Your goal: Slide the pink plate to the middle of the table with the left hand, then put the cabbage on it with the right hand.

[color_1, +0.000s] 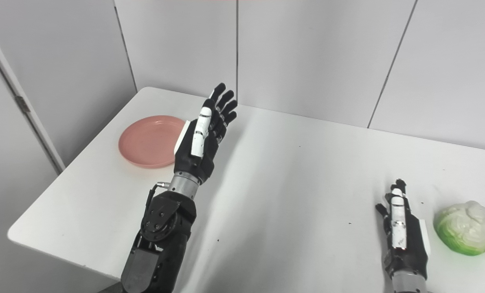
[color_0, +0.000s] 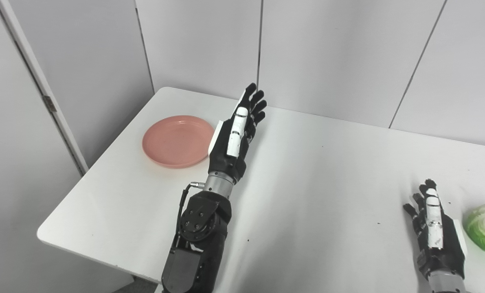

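The pink plate (color_0: 176, 140) lies empty on the white table (color_0: 315, 171) at its far left. My left hand (color_0: 236, 134) is open with fingers straight, raised just to the right of the plate, its back edge over the plate's right rim. The cabbage (color_1: 466, 228), pale green and white, sits near the table's right edge. My right hand (color_1: 401, 232) is open and empty, low over the table just left of the cabbage, apart from it.
Grey wall panels (color_0: 328, 53) close off the table's far side. The table's left edge and front-left corner (color_0: 47, 234) drop off near the plate. A door frame with a hinge (color_0: 49, 103) stands at the left.
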{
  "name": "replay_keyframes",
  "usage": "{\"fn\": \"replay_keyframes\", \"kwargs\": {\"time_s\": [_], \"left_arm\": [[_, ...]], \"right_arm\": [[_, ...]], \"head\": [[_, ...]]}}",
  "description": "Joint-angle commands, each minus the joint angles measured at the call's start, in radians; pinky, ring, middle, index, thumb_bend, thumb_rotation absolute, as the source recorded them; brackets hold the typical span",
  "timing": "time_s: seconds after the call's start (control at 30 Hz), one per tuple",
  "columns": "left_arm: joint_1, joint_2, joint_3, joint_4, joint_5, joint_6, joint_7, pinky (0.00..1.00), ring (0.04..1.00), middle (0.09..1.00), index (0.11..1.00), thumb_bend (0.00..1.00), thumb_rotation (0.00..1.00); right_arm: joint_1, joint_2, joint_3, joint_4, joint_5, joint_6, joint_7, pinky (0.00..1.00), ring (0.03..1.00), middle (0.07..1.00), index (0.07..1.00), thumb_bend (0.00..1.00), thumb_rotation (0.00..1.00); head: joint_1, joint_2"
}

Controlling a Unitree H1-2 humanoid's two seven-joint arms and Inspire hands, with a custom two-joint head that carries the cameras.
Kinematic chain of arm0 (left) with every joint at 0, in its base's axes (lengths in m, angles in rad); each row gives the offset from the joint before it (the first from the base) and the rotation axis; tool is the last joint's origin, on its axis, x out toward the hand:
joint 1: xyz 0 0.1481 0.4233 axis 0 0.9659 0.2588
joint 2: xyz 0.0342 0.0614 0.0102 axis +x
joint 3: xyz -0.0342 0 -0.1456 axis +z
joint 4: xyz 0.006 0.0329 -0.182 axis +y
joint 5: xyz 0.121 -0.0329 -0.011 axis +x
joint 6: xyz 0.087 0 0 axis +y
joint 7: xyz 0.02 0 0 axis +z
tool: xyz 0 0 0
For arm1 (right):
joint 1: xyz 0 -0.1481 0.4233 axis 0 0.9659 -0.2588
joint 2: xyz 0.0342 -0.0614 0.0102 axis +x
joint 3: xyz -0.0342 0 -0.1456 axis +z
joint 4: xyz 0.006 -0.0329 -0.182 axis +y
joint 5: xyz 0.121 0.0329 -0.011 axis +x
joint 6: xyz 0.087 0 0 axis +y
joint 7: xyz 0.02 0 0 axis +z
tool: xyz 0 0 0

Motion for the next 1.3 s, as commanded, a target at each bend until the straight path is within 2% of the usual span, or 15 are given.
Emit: {"fn": "replay_keyframes", "kwargs": {"time_s": [0.0, 0.17, 0.3, 0.6, 0.8, 1.27], "left_arm": [[-0.042, 0.016, 0.013, -0.039, 0.014, -0.014, 0.022, 0.97, 0.959, 0.959, 0.945, 0.45, 1.00], [-0.056, 0.034, 0.061, -0.053, 0.008, -0.015, 0.062, 0.97, 0.965, 0.961, 0.937, 0.43, 1.00], [-0.072, 0.055, 0.104, -0.046, -0.017, -0.034, 0.079, 0.98, 0.963, 0.970, 0.947, 0.43, 1.00], [-0.105, 0.115, 0.199, 0.015, -0.043, -0.091, 0.106, 0.96, 0.952, 0.964, 0.947, 0.44, 1.00], [-0.126, 0.144, 0.255, 0.039, -0.061, -0.093, 0.136, 0.96, 0.956, 0.967, 0.956, 0.44, 1.00], [-0.148, 0.227, 0.340, 0.120, -0.122, -0.095, 0.156, 0.97, 0.974, 0.981, 0.968, 0.45, 1.00]], "right_arm": [[-0.025, -0.007, -0.007, -0.037, 0.008, -0.009, 0.008, 1.00, 1.000, 1.000, 0.994, 0.14, 1.00], [-0.026, -0.023, -0.004, -0.031, 0.012, -0.018, 0.025, 1.00, 1.000, 1.000, 1.000, 0.15, 1.00], [-0.026, -0.023, -0.009, -0.042, 0.024, 0.002, 0.026, 1.00, 1.000, 1.000, 1.000, 0.15, 1.00], [-0.025, -0.026, -0.006, -0.053, 0.029, 0.014, 0.023, 1.00, 1.000, 1.000, 1.000, 0.13, 1.00], [-0.022, -0.024, -0.003, -0.062, 0.034, 0.026, 0.027, 1.00, 1.000, 1.000, 1.000, 0.13, 1.00], [-0.025, -0.024, -0.003, -0.062, 0.049, 0.032, 0.028, 1.00, 1.000, 1.000, 1.000, 0.11, 1.00]], "head": [[0.003, 0.001], [0.014, 0.006], [0.028, 0.010], [0.047, 0.009], [0.059, 0.013], [0.077, 0.013]]}}
